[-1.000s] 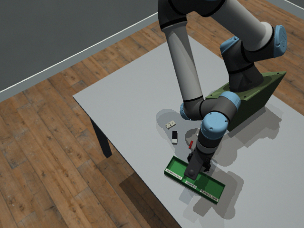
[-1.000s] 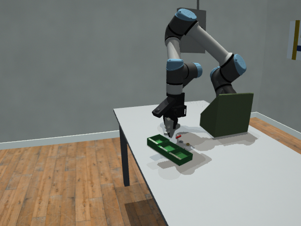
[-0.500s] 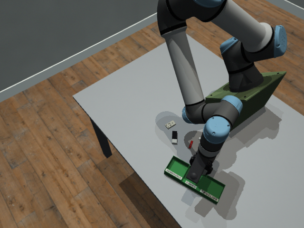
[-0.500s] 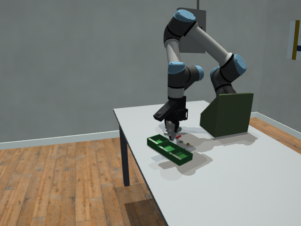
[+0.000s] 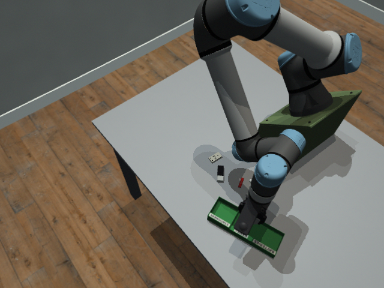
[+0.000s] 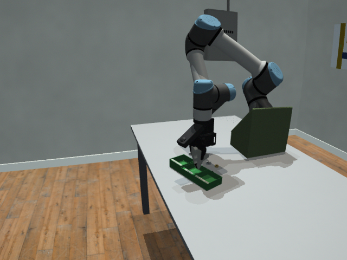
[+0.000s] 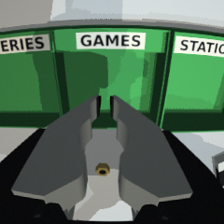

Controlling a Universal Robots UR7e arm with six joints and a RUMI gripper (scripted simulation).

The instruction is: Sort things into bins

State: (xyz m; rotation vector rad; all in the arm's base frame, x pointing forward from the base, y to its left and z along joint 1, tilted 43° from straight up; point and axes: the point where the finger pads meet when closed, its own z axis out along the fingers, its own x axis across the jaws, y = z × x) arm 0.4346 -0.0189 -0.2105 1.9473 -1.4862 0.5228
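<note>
A green bin with three compartments labelled STATIONERY, GAMES and BATTERIES lies near the table's front edge; it also shows in the exterior view [image 6: 195,171]. My gripper [image 6: 198,164] points down over the middle compartment. In the wrist view the fingers stand almost together in front of the GAMES label [image 7: 111,41], with nothing visible between them. A white domino [image 5: 215,157], a black and white block [image 5: 220,173] and a small red thing [image 5: 240,182] lie on the table behind the bin. A brass nut [image 7: 102,169] lies on the table beside the bin.
The green wedge base [image 5: 309,120] of the arm stands behind the bin. The table's edge runs close along the bin's labelled side. A second small nut [image 6: 208,162] lies by the bin's far side.
</note>
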